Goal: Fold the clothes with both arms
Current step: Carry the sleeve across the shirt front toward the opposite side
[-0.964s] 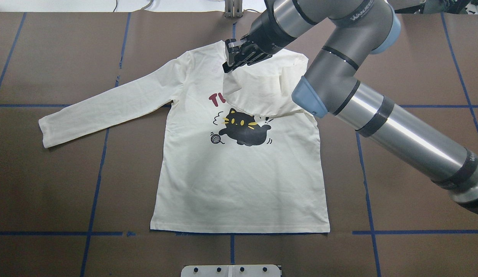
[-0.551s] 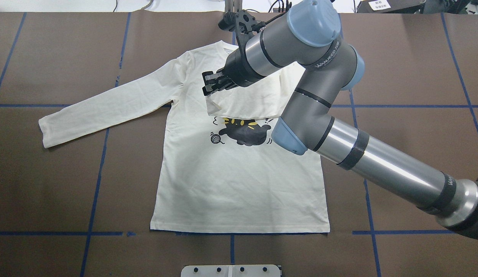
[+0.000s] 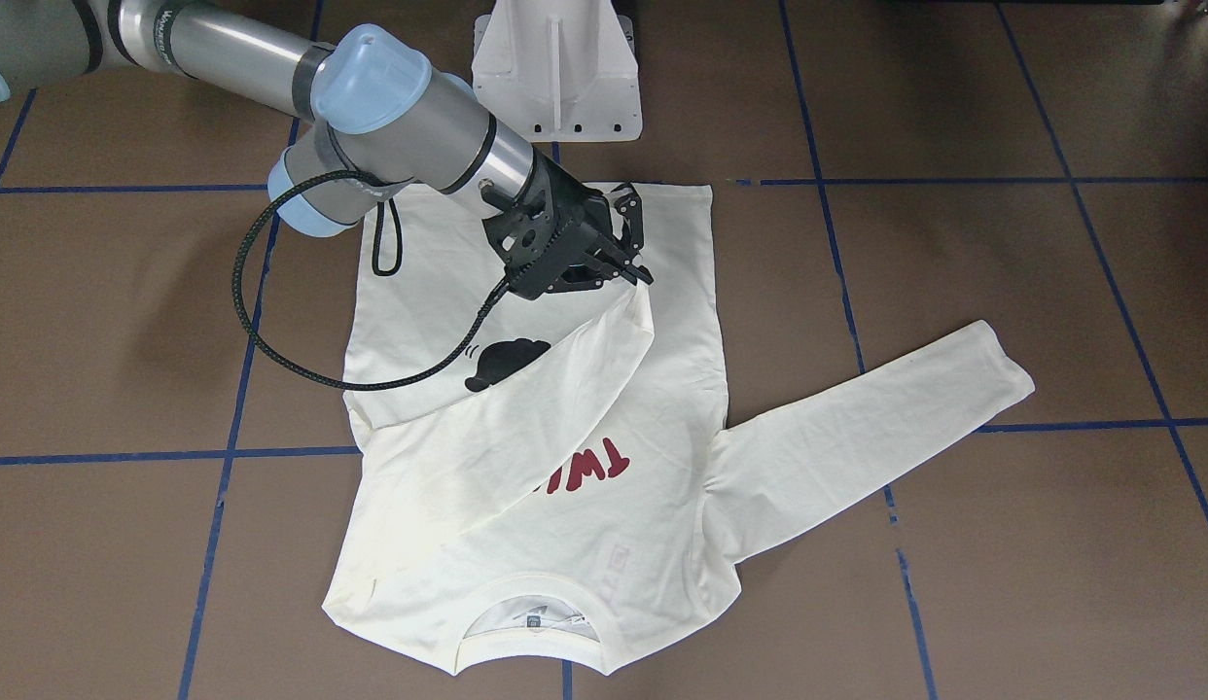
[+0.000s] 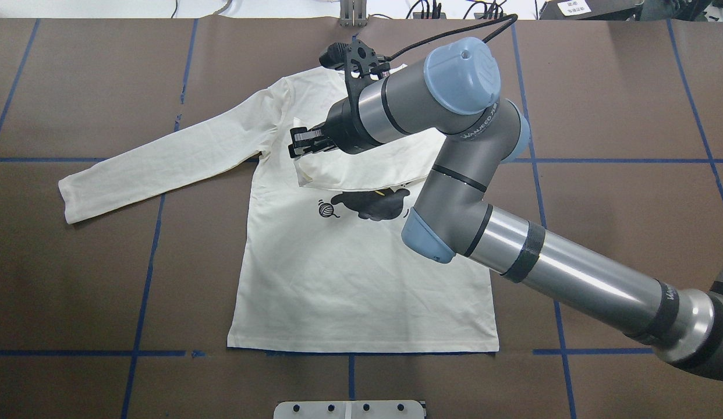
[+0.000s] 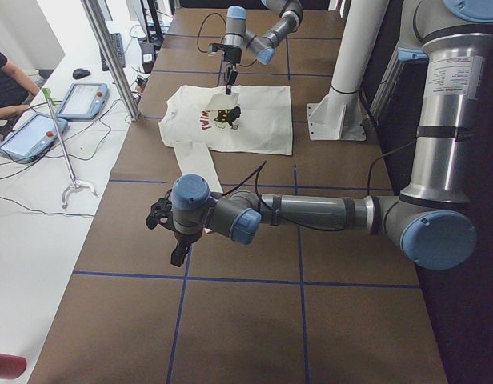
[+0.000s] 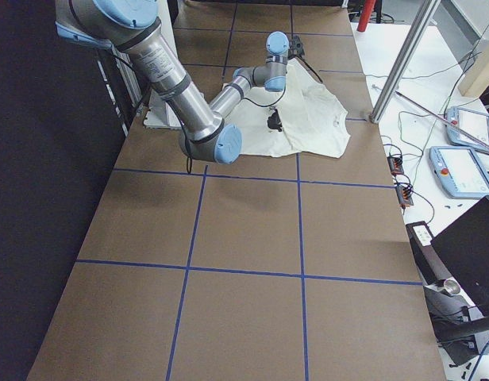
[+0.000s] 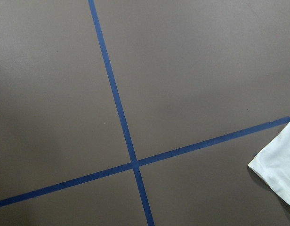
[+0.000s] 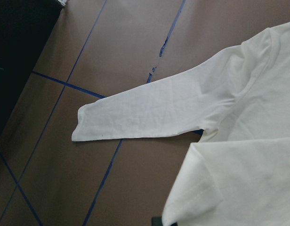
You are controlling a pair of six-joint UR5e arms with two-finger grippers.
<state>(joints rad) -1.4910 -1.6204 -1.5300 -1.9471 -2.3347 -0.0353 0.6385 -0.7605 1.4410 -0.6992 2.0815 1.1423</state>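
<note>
Here the cream shirt [image 4: 361,279] lies print-up on the brown tabletop [image 4: 617,116], one sleeve [image 4: 163,157] stretched flat toward the robot's left. The right arm's fingers [image 4: 300,144] pinch the other sleeve [image 4: 367,166] at its cuff — raised across the chest, hiding most of the red lettering above the cat [image 4: 370,203]. The left arm's fingers [image 5: 179,250] hover over the tabletop near the outstretched cuff — spread or pressed together, I cannot tell.

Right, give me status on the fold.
Right gripper shut on folded sleeve, mid-chest over cat shirt. Left gripper off to side, state unclear. Other sleeve flat, unfolded. Nothing seen blocking.
</note>
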